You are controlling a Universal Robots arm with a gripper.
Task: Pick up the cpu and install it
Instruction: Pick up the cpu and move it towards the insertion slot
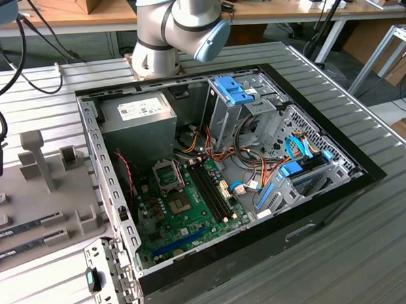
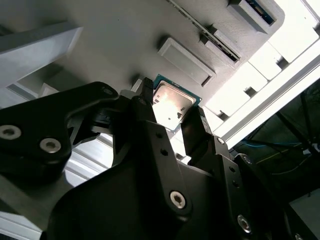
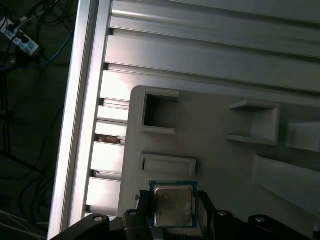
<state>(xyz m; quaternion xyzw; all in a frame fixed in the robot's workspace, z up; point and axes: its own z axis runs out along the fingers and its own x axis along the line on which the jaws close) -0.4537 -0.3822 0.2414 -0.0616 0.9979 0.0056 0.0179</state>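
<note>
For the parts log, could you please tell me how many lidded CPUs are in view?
1. The cpu sits at the tip of the tool, over the grey tray, seen in both wrist views. Others could be hidden inside the computer case.

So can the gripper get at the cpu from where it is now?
Yes, it already has it. In both wrist views the gripper holds the cpu between its fingers, above the grey tray.
</note>
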